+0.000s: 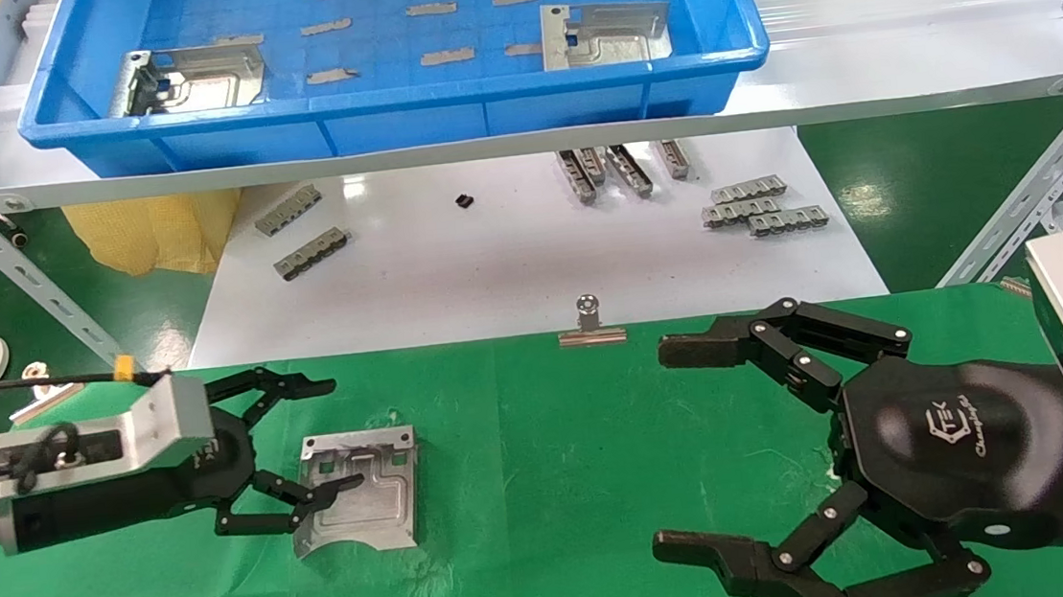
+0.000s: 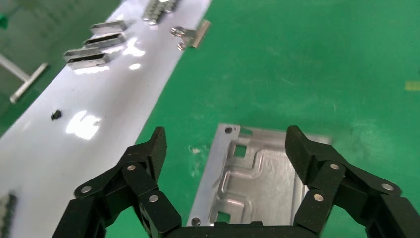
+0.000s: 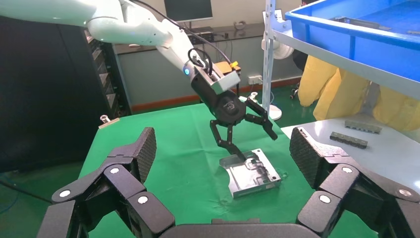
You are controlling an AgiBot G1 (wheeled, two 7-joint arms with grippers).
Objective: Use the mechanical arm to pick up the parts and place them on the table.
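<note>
Nearest the head camera, the right gripper (image 1: 689, 448) hovers spread wide over the green table (image 1: 548, 489), while the left gripper (image 1: 332, 436), fingers apart, straddles a silver part (image 1: 361, 491) lying flat on the cloth.

Green table (image 1: 548, 489): one silver part (image 1: 358, 492) under open left gripper (image 1: 324, 437); right gripper (image 1: 675, 449) open; two parts (image 1: 190, 78) in blue bin (image 1: 400, 118).
</note>
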